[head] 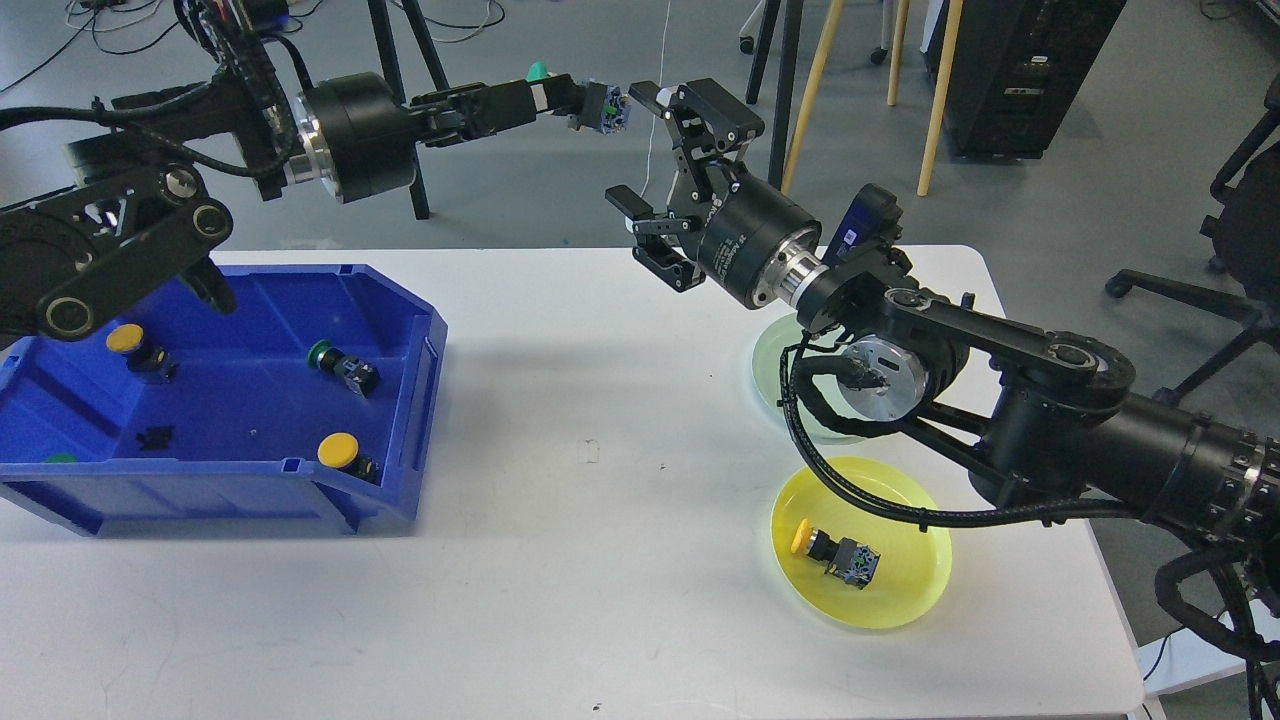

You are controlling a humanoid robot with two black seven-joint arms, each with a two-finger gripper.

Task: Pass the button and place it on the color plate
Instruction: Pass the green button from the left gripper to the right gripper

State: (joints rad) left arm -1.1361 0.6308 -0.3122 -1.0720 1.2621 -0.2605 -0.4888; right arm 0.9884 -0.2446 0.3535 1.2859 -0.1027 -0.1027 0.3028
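Left gripper (590,103) holds a green-capped button (607,107) at top centre.
Its long axis lies roughly horizontal, base pointing right toward the wide-open right gripper (650,160).

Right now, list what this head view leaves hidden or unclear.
- Green plate: mostly covered by the right arm, contents unseen.
- Button in the left gripper: small, cap colour unclear.
- Green item in the blue bin: hidden behind the front wall.
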